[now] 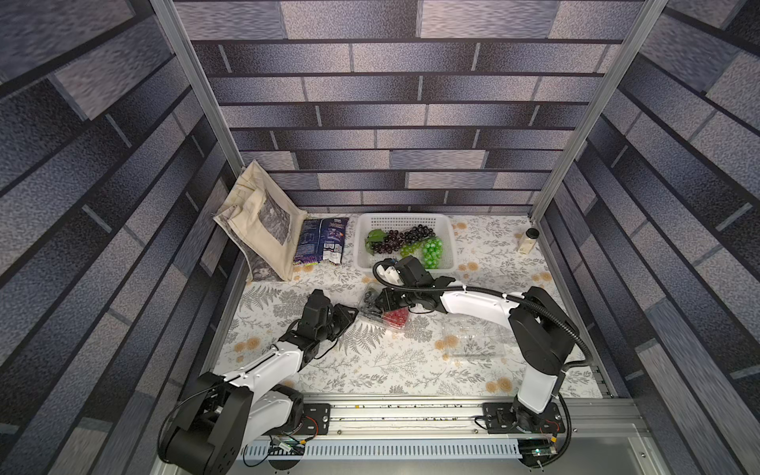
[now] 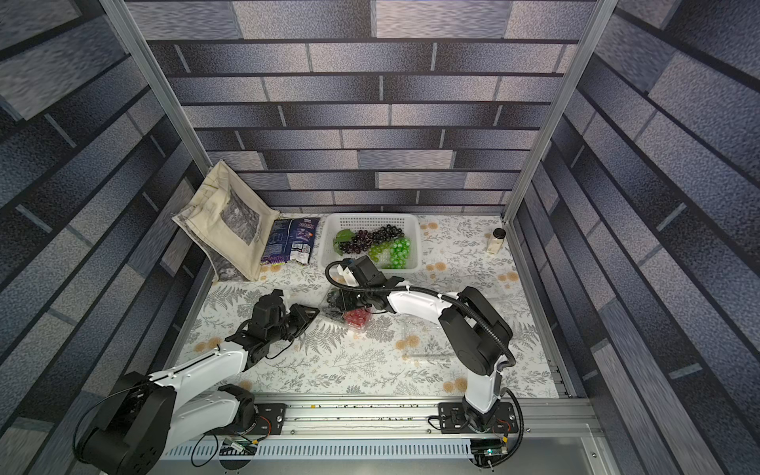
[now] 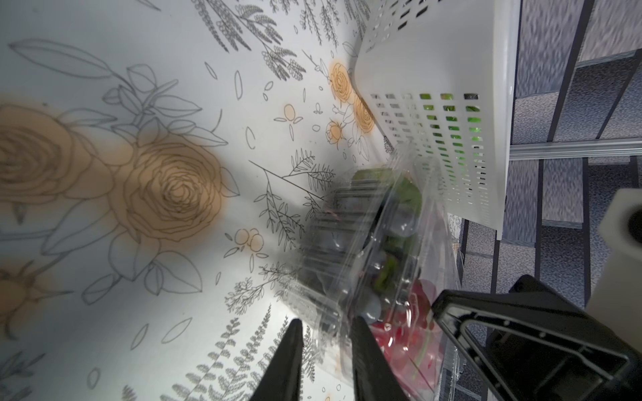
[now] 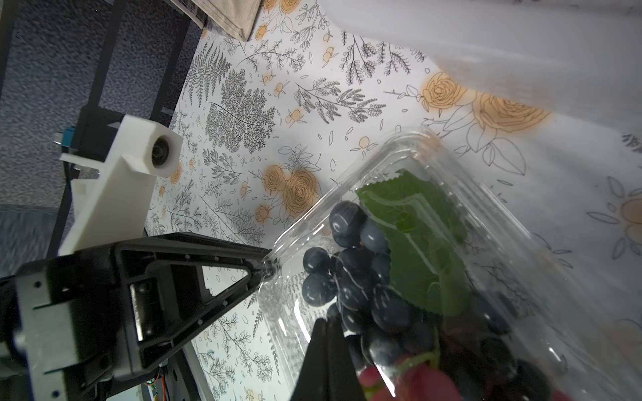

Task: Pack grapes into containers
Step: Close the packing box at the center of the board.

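clamshell punnet (image 1: pixel 372 314) of dark and red grapes (image 4: pixel 354 277) lies mid-table, just near of white basket (image 1: pixel 405 220), long axis far-left to near-right; left gripper (image 3: pixel 326 323) straddles its left corner, clamping unclear; right gripper (image 4: pixel 324 323), fingers together, rests atop it

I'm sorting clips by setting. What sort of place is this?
Probably a staged robot test cell, not a real kitchen: printed brick-pattern wall panels on silver aluminium frame posts, and two white-and-black robot arms bolted to a metal rail.
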Controlling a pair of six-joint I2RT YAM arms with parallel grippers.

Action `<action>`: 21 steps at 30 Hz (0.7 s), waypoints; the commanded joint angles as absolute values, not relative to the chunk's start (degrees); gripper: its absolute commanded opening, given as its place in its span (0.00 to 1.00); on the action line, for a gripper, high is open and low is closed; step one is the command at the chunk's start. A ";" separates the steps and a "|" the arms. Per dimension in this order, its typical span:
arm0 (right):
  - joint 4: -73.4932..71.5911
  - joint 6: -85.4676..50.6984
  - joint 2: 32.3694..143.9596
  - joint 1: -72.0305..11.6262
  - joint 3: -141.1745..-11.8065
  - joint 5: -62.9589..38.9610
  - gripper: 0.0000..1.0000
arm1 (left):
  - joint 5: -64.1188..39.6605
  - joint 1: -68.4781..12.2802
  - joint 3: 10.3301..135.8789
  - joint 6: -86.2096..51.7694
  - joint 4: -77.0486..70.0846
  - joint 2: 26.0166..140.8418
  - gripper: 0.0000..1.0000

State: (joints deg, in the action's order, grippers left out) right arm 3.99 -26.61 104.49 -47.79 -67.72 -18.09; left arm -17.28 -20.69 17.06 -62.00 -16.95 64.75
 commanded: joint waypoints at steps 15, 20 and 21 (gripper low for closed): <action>3.78 -26.99 105.46 -48.17 -66.62 -18.38 0.00 | -14.59 -22.12 16.98 -63.02 -20.81 68.77 0.16; 3.83 -26.90 105.46 -48.16 -66.58 -18.37 0.00 | -14.68 -22.06 16.95 -63.17 -20.94 69.16 0.15; 3.72 -26.87 105.44 -48.18 -66.52 -18.37 0.00 | -14.67 -22.07 16.89 -63.11 -20.85 69.25 0.15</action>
State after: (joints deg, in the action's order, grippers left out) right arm 3.97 -26.59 104.51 -47.79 -67.51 -18.09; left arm -15.86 -21.78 17.06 -62.26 -22.87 68.34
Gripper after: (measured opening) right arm 0.039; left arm 0.153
